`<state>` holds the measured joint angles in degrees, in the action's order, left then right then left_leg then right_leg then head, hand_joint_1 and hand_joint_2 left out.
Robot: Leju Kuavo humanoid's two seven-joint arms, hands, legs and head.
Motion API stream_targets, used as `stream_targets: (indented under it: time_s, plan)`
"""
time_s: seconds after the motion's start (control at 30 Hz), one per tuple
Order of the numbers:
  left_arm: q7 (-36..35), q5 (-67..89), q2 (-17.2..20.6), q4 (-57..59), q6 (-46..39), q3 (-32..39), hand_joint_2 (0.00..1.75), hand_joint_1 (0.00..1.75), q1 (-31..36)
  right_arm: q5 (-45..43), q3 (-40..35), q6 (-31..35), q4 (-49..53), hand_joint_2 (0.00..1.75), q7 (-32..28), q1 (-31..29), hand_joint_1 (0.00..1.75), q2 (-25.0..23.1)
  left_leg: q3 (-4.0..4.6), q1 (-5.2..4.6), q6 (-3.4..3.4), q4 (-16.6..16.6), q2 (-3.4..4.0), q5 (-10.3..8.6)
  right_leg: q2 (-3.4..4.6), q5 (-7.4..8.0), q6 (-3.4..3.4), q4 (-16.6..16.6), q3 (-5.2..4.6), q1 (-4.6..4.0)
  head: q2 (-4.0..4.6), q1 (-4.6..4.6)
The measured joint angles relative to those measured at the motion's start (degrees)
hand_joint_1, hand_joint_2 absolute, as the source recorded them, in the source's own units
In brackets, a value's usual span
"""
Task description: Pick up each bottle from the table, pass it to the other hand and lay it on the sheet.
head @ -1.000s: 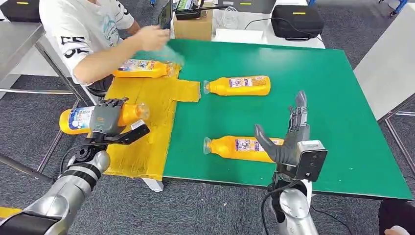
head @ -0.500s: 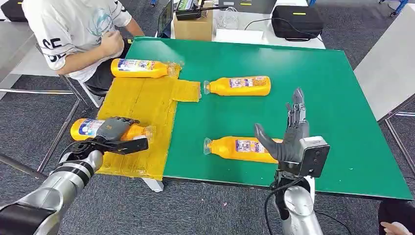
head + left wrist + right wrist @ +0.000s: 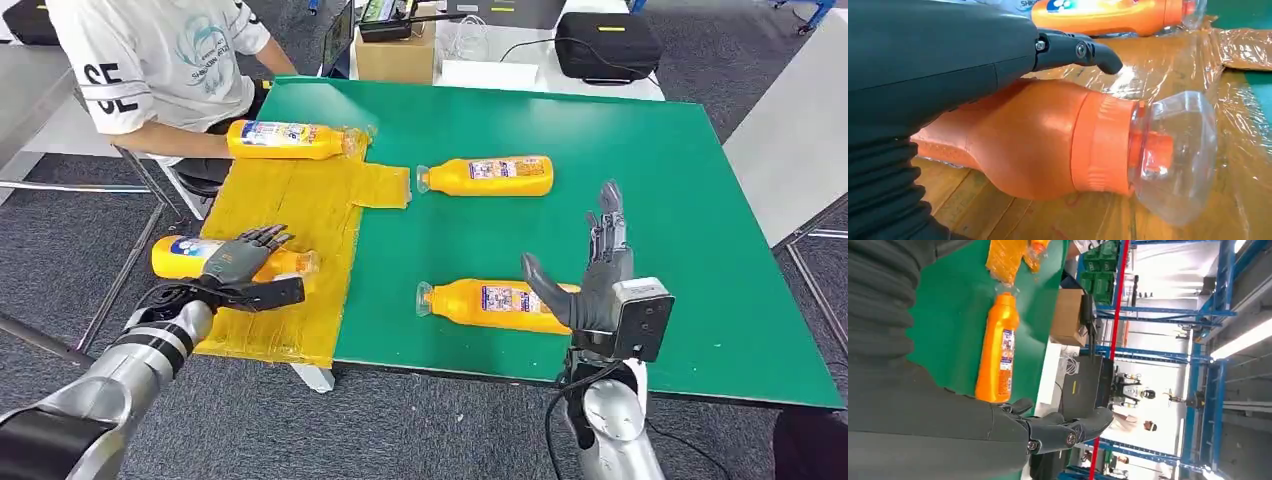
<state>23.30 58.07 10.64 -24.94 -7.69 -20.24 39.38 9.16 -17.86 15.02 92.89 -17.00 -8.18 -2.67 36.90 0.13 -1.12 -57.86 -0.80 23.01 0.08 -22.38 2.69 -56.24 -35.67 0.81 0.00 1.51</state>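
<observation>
At the lower left of the head view the left hand (image 3: 238,262) rests with loosened fingers over a bottle (image 3: 185,255) lying crosswise on the yellow sheet (image 3: 300,205), while the right hand (image 3: 590,275), fingers spread and empty, is held high above the near bottle (image 3: 490,300) on the green table (image 3: 650,180).

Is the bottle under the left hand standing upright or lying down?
Lying down: the bottle rests on its side on the yellow sheet, cap sideways.

2 silver metal arms with black banded joints, left hand (image 3: 240,262) dark grey with darker fingers, right hand (image 3: 590,270) same grey, thick thumb, boxy grey wrist camera housing, black cables at wrists, grey ribbed cover, small silver screws at knuckles
</observation>
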Motion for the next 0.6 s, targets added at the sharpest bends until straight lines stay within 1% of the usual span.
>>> stream_targets:
  time_s: [0.13, 0.17, 0.27, 0.33, 0.43, 0.53, 0.57, 0.6]
  plan:
    - [6.6, -6.8, 0.7, -0.7, 6.1, 0.6, 0.0, 0.0, -0.1, -0.3, 0.0, -0.7, -0.7, 1.75, 0.4, -0.5, 0.0, 0.5, 0.0, 0.01, 0.0, 0.0, -0.02, 0.0, -0.01, 0.0, 0.0, 0.0, 0.02, -0.01, 0.0, 0.0]
    - [8.4, -8.9, 0.9, -1.3, 8.5, 1.0, 0.0, 0.0, -0.3, -0.4, 0.0, -1.1, -1.1, 0.0, 0.5, -0.7, 0.0, 0.7, 0.0, 0.01, 0.0, 0.0, -0.02, 0.0, 0.0, 0.0, -0.01, 0.0, 0.02, -0.01, 0.0, 0.02]
    - [12.2, -16.5, 2.3, -4.0, 15.7, 1.1, 0.0, 0.0, -1.7, -1.0, 0.1, -2.5, -2.9, 0.0, 0.9, -1.3, 0.0, 1.3, -0.02, 0.01, 0.0, 0.0, 0.06, 0.0, 0.01, 0.0, 0.0, 0.0, 0.02, -0.01, 0.02, 0.02]
    - [13.4, -22.7, 2.8, -6.2, 17.9, 1.7, 0.0, 0.0, -3.5, 0.6, 0.1, -3.2, -4.8, 0.0, 2.6, -2.1, 0.0, 2.0, -0.02, 0.01, 0.01, 0.0, 0.11, -0.01, 0.01, 0.01, -0.01, 0.0, 0.0, -0.01, 0.0, 0.02]
    - [13.2, -30.4, 2.9, -10.1, 17.3, 3.7, 0.0, 0.0, -6.4, 4.6, -0.1, -3.7, -8.1, 0.0, 5.6, -3.6, 0.0, 2.9, -0.01, 0.0, 0.0, 0.0, 0.07, 0.0, 0.01, 0.0, -0.01, 0.0, -0.02, 0.0, 0.0, 0.0]
    - [10.9, -37.2, 1.5, -15.0, 14.4, 6.7, 0.0, 0.0, -9.2, 9.9, -0.5, -4.1, -11.4, 0.0, 9.6, -5.0, 0.0, 3.4, 0.02, -0.01, 0.0, 0.0, -0.03, 0.0, -0.01, 0.0, 0.0, 0.0, -0.02, 0.01, 0.0, 0.04]
    - [10.1, -39.1, 0.7, -16.5, 13.5, 8.0, 1.75, 0.0, -10.0, 11.5, -0.8, -4.2, -12.4, 0.0, 10.6, -5.5, 0.0, 3.7, 0.04, -0.02, 0.0, 0.0, -0.03, 0.0, -0.01, 0.0, 0.0, 0.0, -0.03, 0.01, 0.0, 0.02]
    - [9.2, -40.9, -0.1, -18.2, 12.7, 9.0, 1.75, 0.0, -10.6, 13.0, -1.1, -4.2, -13.6, 0.0, 11.5, -6.0, 0.0, 3.8, 0.05, -0.02, -0.01, 0.0, -0.04, 0.01, -0.01, 0.0, 0.0, 0.0, -0.03, 0.01, 0.0, 0.02]
